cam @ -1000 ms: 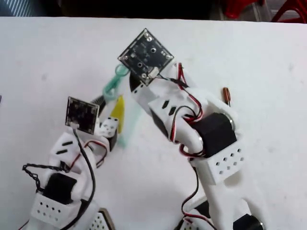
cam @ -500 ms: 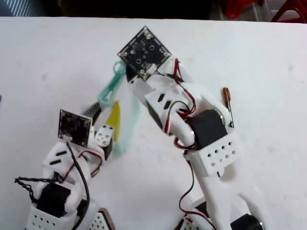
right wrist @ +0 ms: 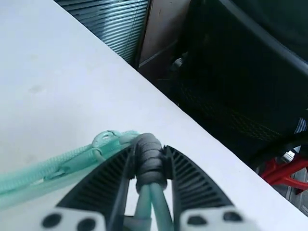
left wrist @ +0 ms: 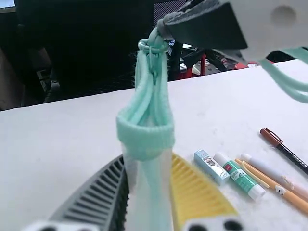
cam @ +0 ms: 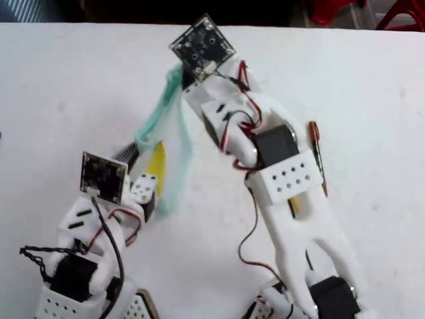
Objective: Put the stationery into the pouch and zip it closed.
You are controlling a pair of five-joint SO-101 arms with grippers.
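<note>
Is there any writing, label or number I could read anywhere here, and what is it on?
No text reads clearly.
Small blue box: a printed label, too blurred to read.
Green-and-white tube: a red mark and print, too small to read.
Wrist camera board: no legible marking.
Pouch and zip pull: none seen.
</note>
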